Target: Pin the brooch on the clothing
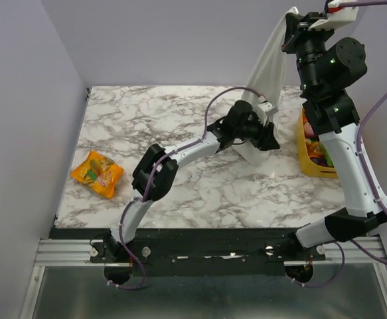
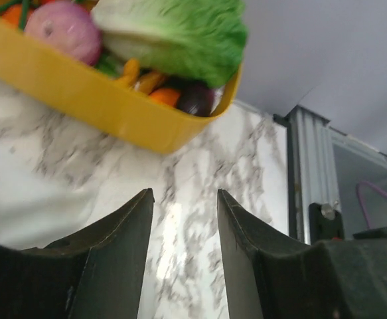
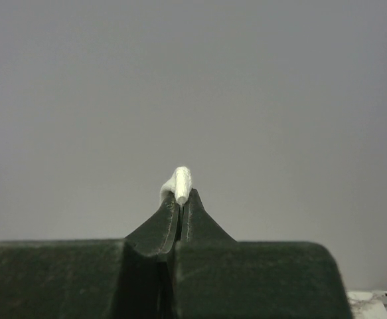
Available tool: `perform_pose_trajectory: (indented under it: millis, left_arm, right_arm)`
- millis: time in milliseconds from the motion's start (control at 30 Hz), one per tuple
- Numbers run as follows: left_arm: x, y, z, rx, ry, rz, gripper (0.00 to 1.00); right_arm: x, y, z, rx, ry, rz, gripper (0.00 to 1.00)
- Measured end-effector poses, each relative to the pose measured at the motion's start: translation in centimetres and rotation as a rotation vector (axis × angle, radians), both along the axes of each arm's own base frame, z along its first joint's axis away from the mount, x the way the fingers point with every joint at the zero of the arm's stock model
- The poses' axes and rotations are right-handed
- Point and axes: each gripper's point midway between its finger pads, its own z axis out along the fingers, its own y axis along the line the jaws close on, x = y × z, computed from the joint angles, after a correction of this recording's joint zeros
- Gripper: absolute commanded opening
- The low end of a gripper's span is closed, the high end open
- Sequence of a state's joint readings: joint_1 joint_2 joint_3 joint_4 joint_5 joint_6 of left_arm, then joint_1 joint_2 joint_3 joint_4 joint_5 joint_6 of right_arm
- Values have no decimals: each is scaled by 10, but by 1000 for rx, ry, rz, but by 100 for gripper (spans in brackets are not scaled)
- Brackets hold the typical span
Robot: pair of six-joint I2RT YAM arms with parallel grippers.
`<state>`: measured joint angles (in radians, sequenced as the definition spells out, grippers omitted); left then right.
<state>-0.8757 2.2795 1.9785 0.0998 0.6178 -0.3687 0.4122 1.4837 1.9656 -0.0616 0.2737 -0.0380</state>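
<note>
Clothing (image 1: 269, 60): white fabric, hung in the upper right of the top view. It was gathered narrow at its top and widened downward. The lower end lay on the table (image 1: 180, 126), right of centre. In the right wrist view, a small rolled fold sat pinched in the right gripper (image 3: 181, 199), mid-frame. In the left wrist view, it showed as a blurred white patch lying flat at the left edge.

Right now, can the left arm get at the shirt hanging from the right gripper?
Probably yes. The left gripper sits right beside the T-shirt at its hanging lower end, jaws apart with nothing between them, and nothing stands between it and the cloth. The right gripper pinches the top.
</note>
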Motion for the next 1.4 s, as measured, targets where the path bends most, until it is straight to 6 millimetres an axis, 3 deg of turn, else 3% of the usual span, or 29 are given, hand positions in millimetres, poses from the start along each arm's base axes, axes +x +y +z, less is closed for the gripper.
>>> perform_pose_trajectory:
  millis: [167,233,333,433,567,667,800,867,1000,1133,1200,1267,1400]
  left_arm:
    - [39,74,-67,157,73,91,60]
    - [54,100,-78,197,84,126,61]
    - [85,138,-78,224,87,208,63]
    - [108,162,-69,219,80,276,66]
    - [121,172,-59,207,65,308,70]
    - [117,169,-56,199,72,304,70]
    - [98,173,-67,177,156,295,75]
    - [84,185,-80,169,225,307,83]
    - [55,226,-108,175,384,397,87]
    - [42,247,-102,125,444,469,89]
    - [32,244,-93,101,428,470,89]
    - [22,233,-87,98,405,461,89]
    - [-3,200,-89,134,369,411,89]
  right_arm:
    - [-27,-12,8,17,-23,0,1]
    - [-36,-15,7,31,-24,6,1]
    - [-48,-17,2,62,-17,29,1]
    - [-53,-17,-8,87,-2,47,1]
    - [-49,-13,-33,120,45,64,1]
    - [-38,-6,-63,151,103,80,1]
    - [-21,6,-126,196,225,99,1]
    - [-11,11,-160,207,295,99,1]
    - [20,28,-226,207,440,90,1]
    - [48,45,-276,206,550,93,1]
    - [59,53,-289,205,583,100,1]
    - [68,59,-289,214,589,111,1]
    - [79,65,-265,237,545,124,1]
